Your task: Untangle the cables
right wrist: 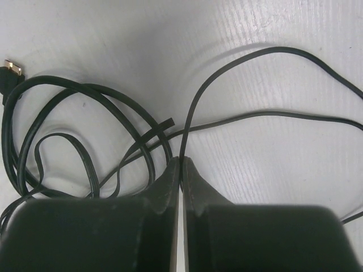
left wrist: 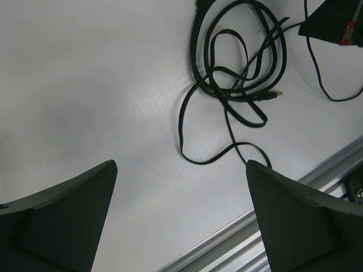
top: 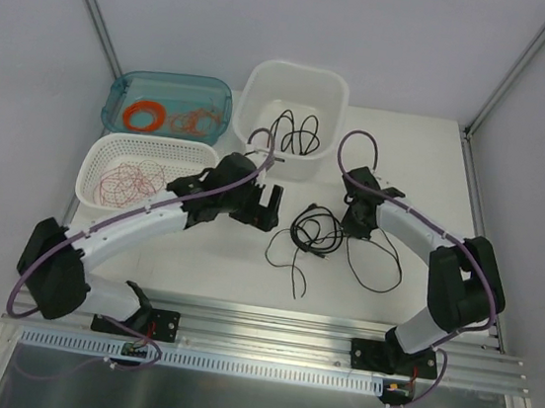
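Beneath right gripper (right wrist: 181, 163), cables (right wrist: 85, 107) partly hidden, 1 pinched

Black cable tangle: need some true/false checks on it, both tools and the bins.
1. The right tool is shut on a thin black cable. True.
2. The left tool grips the tangle. False: it is open and empty; the tangle lies on the table.
3. The white tub is empty. False: black cables lie in it.
4. A gold-tipped plug shows in the tangle. True.
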